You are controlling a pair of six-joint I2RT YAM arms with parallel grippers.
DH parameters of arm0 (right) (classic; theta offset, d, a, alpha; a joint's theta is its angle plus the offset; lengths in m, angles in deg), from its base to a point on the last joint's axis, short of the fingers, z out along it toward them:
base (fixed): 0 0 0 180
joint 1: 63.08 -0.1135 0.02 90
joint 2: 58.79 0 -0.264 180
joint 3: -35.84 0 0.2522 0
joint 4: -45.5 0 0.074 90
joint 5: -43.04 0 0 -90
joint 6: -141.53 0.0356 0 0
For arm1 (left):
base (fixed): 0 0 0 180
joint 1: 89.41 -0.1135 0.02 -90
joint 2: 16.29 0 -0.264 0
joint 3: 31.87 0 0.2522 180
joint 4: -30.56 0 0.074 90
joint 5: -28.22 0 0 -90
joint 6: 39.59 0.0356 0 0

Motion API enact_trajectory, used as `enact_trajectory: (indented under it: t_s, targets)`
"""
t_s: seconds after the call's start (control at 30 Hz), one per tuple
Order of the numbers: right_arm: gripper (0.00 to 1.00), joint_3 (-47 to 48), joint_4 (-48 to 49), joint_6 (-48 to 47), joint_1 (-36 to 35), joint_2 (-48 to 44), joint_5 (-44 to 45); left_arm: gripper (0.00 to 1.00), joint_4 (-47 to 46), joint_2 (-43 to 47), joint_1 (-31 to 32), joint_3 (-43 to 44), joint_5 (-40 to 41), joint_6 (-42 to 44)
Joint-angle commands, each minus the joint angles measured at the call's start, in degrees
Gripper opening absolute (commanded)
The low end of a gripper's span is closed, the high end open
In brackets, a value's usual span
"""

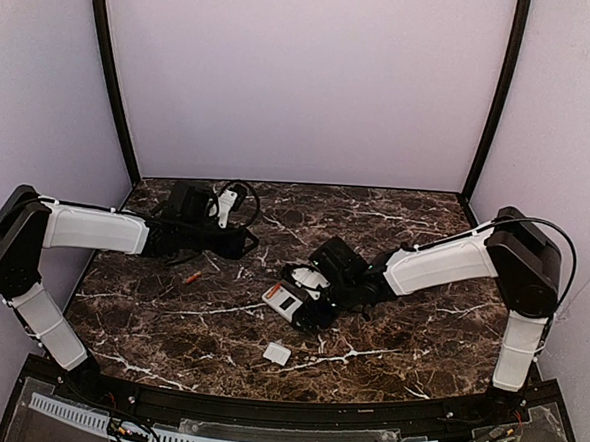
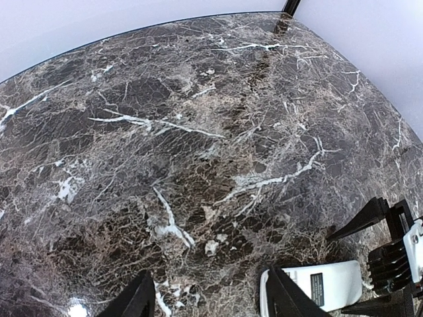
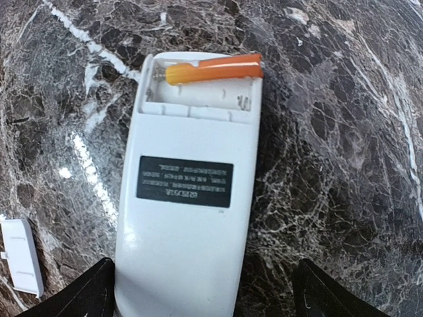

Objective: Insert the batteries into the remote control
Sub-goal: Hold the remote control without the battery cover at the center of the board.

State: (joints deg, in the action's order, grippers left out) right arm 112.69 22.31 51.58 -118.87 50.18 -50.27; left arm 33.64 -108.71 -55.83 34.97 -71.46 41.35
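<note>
The white remote control [image 3: 188, 218] lies back up on the marble table, its battery recess open at the far end. One orange battery [image 3: 211, 68] lies in the recess. A second orange battery [image 1: 191, 276] lies loose on the table to the left. My right gripper [image 3: 208, 300] is open, its fingers either side of the remote's near end; it also shows in the top view [image 1: 305, 304] over the remote [image 1: 286, 301]. My left gripper [image 2: 211, 304] is open and empty over bare table, just left of the remote [image 2: 330, 282]. In the top view it [image 1: 245, 244] is behind the loose battery.
A small flat white cover piece [image 1: 277, 354] lies near the front, also at the left edge of the right wrist view [image 3: 20, 254]. Purple walls close in the marble table [image 1: 418, 339] on three sides. The right gripper's black body [image 2: 396, 257] shows in the left wrist view.
</note>
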Motion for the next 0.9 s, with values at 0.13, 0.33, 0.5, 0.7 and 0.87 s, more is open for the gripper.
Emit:
enact_trajectory:
  t_s: [0.13,0.33,0.5,0.7,0.87]
  targets:
    - [0.90,-3.39,-2.91,-2.85,0.86,-2.85,0.10,0.56,0.66,0.24,-0.29,-0.03,-5.67,2.26]
    - [0.87,-3.23,-1.65,-6.42,1.04,-3.02,-5.13,0.46,4.32,-2.86,-0.27,2.82,-8.15,1.56]
    - [0.88,-2.41,-1.29,-7.82,1.04,-2.49,-6.18,0.38,6.29,-5.44,-0.23,4.81,-10.76,0.50]
    - [0.88,-1.52,-1.18,-8.13,1.03,-1.67,-5.77,0.36,8.95,-8.13,1.75,7.57,-10.48,0.65]
    - [0.84,-1.08,-0.94,-8.40,1.17,-1.21,-5.57,0.35,14.54,-11.39,3.60,11.60,-8.22,0.85]
